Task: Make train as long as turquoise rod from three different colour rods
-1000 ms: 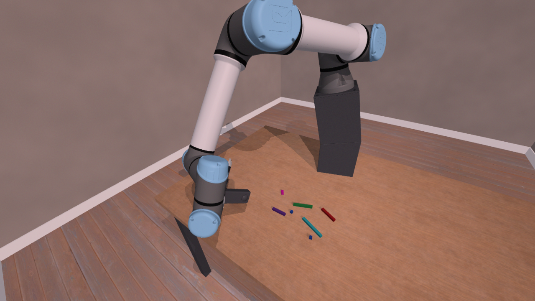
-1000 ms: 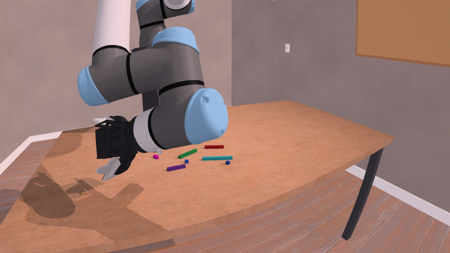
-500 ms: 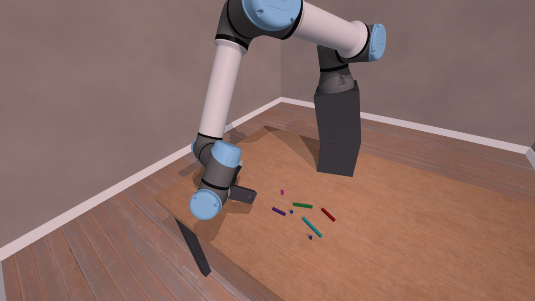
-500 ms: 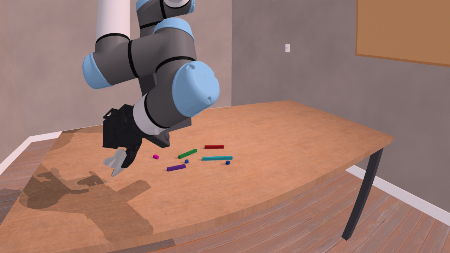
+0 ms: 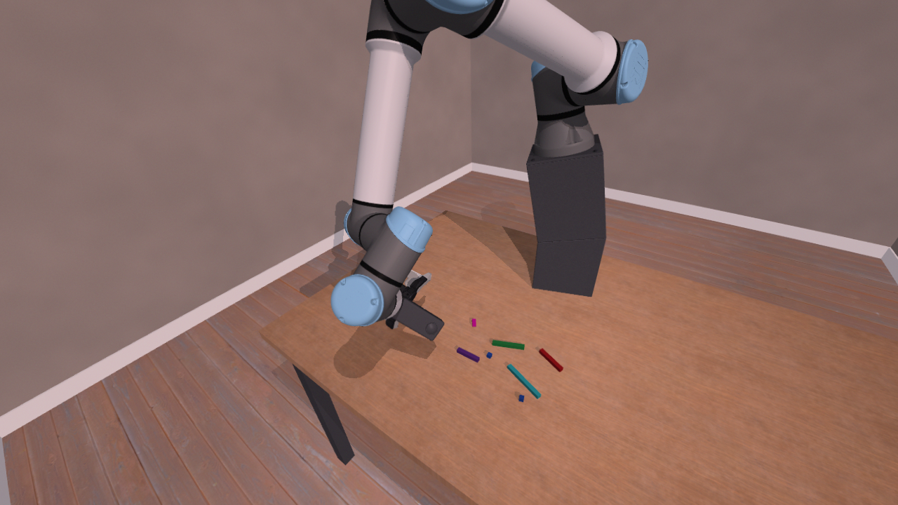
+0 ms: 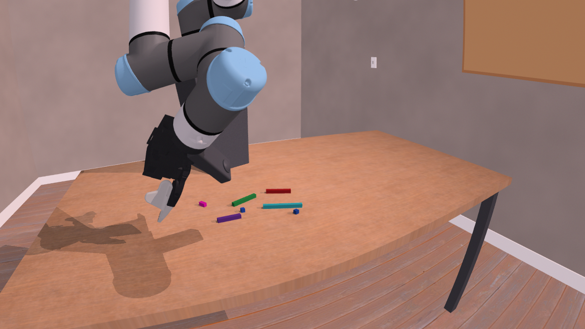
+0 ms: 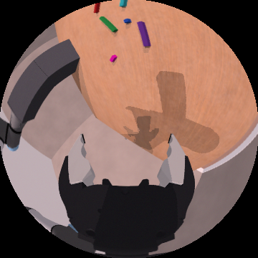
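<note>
My gripper [image 5: 410,301] [image 7: 126,135] is open and empty, tilted above the table, left of the rods. All rods lie flat and apart: turquoise rod [image 5: 523,380] [image 6: 282,205] [image 7: 123,3], red rod [image 5: 551,360] [image 6: 278,191] [image 7: 97,8], green rod [image 5: 508,344] [image 6: 244,199] [image 7: 108,24], purple rod [image 5: 467,354] [image 6: 229,218] [image 7: 143,34] and magenta rod [image 5: 473,322] [image 6: 202,203] [image 7: 113,58], which is nearest the gripper. One blue rod [image 5: 489,355] [image 6: 242,209] [image 7: 127,21] lies between purple and green. Another blue rod [image 5: 520,398] [image 6: 296,211] lies beside the turquoise rod. No rods touch end to end.
The wooden table [image 5: 722,389] [image 6: 368,163] carries the rods. The arm's dark pedestal [image 5: 568,219] stands behind them in the top view. A dark bar-shaped part [image 5: 421,318] [image 6: 212,165] [image 7: 44,79] juts from the wrist beside the gripper.
</note>
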Tool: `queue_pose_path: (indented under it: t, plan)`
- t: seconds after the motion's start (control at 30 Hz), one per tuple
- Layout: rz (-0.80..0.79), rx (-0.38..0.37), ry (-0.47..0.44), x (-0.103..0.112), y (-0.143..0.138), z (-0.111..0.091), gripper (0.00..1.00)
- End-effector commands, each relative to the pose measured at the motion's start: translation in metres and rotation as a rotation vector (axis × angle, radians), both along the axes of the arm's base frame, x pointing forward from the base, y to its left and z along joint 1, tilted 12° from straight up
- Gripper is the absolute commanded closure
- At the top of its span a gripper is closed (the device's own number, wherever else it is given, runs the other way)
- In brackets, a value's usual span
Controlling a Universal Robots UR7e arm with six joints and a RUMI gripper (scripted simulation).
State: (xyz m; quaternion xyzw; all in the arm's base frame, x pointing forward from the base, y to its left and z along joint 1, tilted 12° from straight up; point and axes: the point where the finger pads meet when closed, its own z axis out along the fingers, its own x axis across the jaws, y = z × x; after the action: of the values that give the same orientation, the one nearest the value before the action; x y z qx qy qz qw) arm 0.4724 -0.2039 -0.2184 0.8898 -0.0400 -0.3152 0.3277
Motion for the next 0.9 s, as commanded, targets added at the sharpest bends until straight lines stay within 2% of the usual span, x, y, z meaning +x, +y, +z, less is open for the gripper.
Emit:
queue_pose_path:
  t: [0.0,0.17,0.23,0.37,0.43,0.5,0.73,0.87]
  plan:
    - [-0.038,0.030,-0.116,-0.012,0.014,-0.007,0.00]
    - [-0.068,0.046,-0.176,-0.019,0.022,-0.012,0.00]
    - [-0.097,0.061,-0.235,-0.026,0.030,-0.017,0.00]
    - [-0.127,0.076,-0.295,-0.033,0.039,-0.022,0.00]
    - [-0.127,0.076,-0.295,-0.033,0.039,-0.022,0.00]
    - [-0.157,0.091,-0.354,-0.039,0.047,-0.026,0.00]
    - [-0.198,0.112,-0.437,-0.049,0.059,-0.033,0.00]
    - [-0.237,0.133,-0.515,-0.058,0.070,-0.038,0.00]
